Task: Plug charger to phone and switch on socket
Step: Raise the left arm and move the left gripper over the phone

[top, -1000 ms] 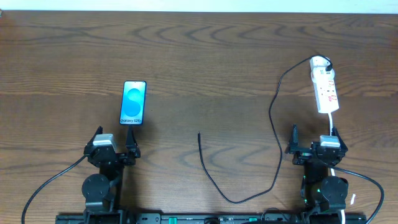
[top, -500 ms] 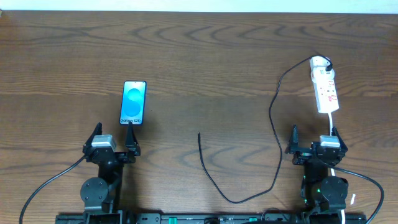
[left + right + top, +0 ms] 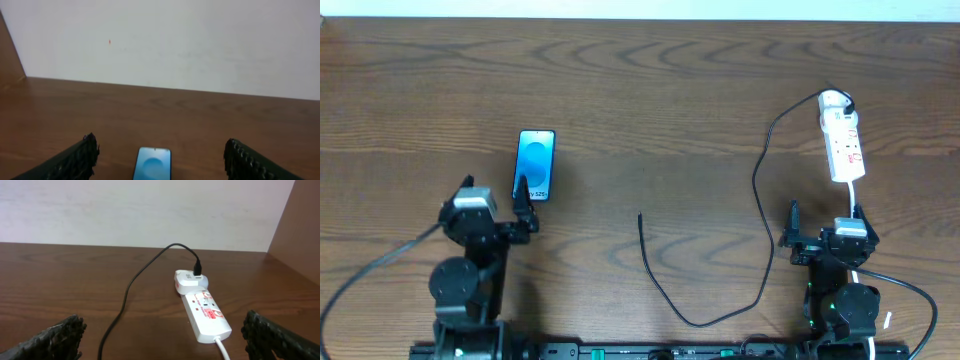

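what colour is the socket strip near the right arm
The socket is white with small red markings. It shows best in the right wrist view.

One phone (image 3: 535,160), one charger (image 3: 641,232) and one socket (image 3: 844,146)

Phone (image 3: 153,164) bottom off the left wrist view's lower edge; socket (image 3: 843,148) switch states illegibly small.

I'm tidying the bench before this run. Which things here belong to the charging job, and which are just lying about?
Job:
- phone
- charger cable, with its plug tip free on the wood
- socket strip, with the cable's white adapter in its far end

Lying about:
- nothing stray visible, only the table
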You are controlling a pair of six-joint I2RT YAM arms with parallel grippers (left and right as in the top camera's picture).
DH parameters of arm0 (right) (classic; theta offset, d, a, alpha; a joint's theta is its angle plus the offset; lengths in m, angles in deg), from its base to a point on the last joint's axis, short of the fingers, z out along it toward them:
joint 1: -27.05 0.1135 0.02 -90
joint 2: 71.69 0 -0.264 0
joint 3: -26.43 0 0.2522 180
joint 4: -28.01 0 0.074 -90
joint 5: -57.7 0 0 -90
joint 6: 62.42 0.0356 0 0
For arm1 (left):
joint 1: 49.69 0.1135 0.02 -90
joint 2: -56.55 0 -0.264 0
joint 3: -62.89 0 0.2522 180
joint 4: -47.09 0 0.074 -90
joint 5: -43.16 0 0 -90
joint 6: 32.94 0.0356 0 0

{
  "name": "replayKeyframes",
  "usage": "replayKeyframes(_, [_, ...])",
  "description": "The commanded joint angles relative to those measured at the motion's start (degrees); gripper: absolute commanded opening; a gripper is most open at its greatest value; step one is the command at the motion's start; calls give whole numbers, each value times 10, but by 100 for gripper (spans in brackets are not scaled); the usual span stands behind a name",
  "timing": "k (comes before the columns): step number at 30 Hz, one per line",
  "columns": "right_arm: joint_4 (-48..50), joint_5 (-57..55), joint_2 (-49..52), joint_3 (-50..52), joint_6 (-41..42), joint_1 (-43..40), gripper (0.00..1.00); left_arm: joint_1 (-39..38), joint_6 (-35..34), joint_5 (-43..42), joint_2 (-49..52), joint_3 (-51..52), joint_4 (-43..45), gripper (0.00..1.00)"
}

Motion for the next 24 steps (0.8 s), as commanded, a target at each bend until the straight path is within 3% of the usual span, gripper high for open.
replayKeyframes(1, [-3, -2, -4, 1, 7, 4, 99, -2, 9, -5, 64, -73, -3, 82])
replayKeyframes(4, [-3, -2, -4, 1, 7, 4, 99, -2, 9, -5, 108, -120, -25, 82])
replayKeyframes(24, [-3, -2, -4, 1, 7, 4, 99, -2, 3, 21, 423, -468, -433, 82])
